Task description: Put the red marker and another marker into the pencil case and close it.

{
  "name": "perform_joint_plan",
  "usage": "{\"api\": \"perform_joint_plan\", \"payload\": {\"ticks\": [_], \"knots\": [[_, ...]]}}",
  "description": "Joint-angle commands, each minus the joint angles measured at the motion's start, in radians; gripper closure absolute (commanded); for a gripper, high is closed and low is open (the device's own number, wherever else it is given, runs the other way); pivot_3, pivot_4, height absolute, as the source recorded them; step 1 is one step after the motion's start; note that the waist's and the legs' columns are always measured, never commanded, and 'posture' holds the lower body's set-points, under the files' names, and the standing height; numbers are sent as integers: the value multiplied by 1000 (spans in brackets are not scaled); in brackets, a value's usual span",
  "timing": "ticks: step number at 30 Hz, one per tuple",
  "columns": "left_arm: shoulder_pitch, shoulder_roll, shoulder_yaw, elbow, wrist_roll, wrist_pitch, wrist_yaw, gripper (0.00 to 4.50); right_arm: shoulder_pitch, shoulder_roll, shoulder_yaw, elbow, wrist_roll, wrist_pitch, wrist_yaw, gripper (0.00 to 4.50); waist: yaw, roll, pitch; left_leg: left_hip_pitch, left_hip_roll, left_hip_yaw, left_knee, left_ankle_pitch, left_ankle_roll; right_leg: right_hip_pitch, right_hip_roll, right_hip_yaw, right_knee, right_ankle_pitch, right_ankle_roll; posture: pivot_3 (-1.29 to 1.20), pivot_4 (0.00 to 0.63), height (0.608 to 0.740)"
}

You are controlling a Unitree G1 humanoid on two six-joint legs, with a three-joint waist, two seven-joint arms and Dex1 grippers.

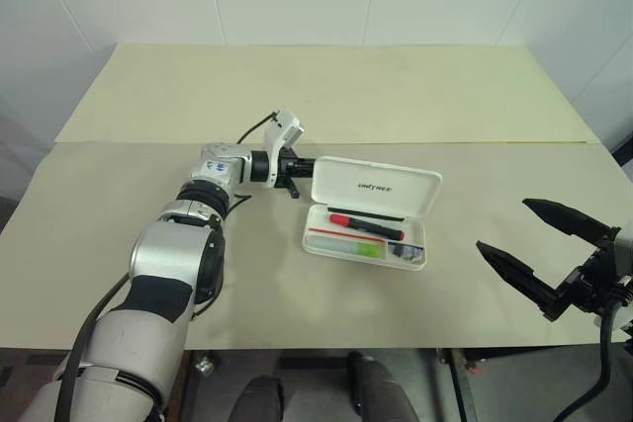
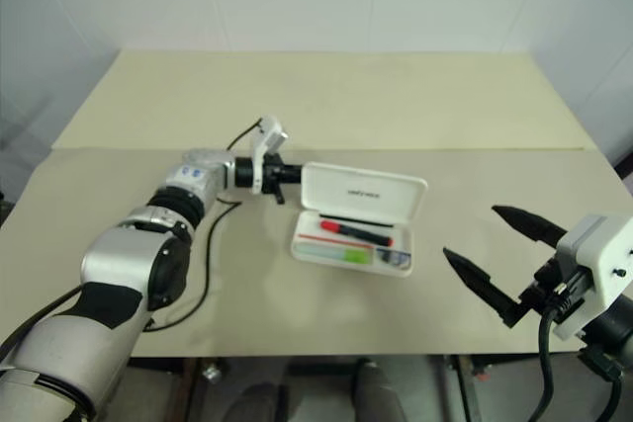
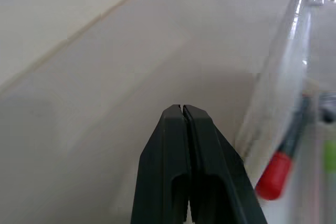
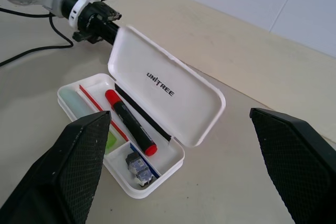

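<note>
The white pencil case [image 1: 376, 187] lies open in the middle of the table, its lid tilted up toward the back. In its tray rest the black marker [image 1: 368, 225] with its red cap end and, nearer the front, the light green marker [image 1: 348, 247]. My left gripper [image 3: 181, 109] is shut with nothing in it, just behind the lid's left end, level with it; whether it touches the lid I cannot tell. Off to the right, near the table's front edge, my right gripper [image 1: 501, 224] stands open and empty, well apart from the case.
A small dark blue item [image 1: 406, 254] sits in the tray's right end. A pale yellow mat [image 1: 326, 86] covers the far half of the table. A black cable [image 1: 252, 128] loops beside my left wrist. White walls stand behind.
</note>
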State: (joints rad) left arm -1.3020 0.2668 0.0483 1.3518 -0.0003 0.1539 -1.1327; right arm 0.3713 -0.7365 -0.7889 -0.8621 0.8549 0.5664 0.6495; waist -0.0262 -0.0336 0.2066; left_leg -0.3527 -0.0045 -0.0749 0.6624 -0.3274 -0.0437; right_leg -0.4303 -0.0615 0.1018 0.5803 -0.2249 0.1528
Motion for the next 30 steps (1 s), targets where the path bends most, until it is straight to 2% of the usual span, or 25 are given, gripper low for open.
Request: {"api": "perform_joint_plan", "payload": {"ticks": [1,6,16,24,30], "knots": [[-38,-2,-5,-5,14,33,-65,4445,2,-2,-19,-19,0,-27,-12,0,1,0,0,0,0,0,0,0,0,0,0,0,0,0,0,0,150,740],[-45,5,-20,-13,31,11,-141,4445,10,-3,-25,-22,-3,-29,-14,0,2,0,0,0,0,0,0,0,0,0,0,0,1,0,0,0,150,740],[-46,56,-99,-33,91,-118,-470,4445,35,-13,-49,-18,10,-40,-4,0,1,0,0,0,0,0,0,0,0,1,0,0,1,0,0,0,150,740],[-20,72,-273,-56,112,-289,-482,4445,24,-24,-38,-3,3,-43,-1,0,1,0,0,0,0,0,0,0,0,1,0,1,1,0,0,0,150,740],[-10,56,-350,-94,64,-395,-482,4445,19,-32,-33,6,-4,-46,4,0,1,0,0,0,0,0,0,0,0,1,0,1,1,0,0,0,150,740]]}}
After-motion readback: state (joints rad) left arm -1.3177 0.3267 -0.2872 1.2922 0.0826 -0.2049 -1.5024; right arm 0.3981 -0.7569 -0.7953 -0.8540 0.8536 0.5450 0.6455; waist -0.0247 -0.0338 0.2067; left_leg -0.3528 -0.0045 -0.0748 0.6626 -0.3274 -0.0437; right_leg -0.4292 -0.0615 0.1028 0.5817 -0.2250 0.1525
